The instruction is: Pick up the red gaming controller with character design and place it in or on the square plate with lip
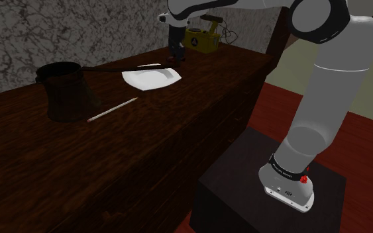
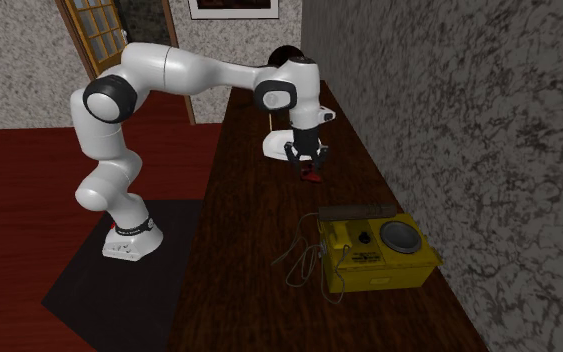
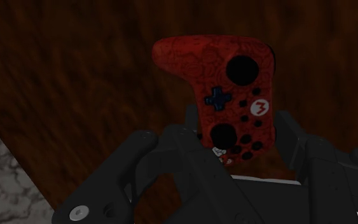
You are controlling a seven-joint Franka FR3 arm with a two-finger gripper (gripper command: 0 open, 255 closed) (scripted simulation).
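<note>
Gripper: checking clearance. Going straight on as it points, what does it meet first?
The red gaming controller clasped in the gripper leads; it would probably meet the dark wooden tabletop first, gap unclear.

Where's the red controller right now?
Shoulder view: the red controller is clasped in the gripper, over the table between the white plate and the yellow phone.

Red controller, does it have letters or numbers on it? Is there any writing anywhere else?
"M" lying sideways, so it looks like "3": in a white circle on the red controller.
Band on the robot base: writing too small to read.
Yellow box: a dark triangle sign, no letters readable.
</note>
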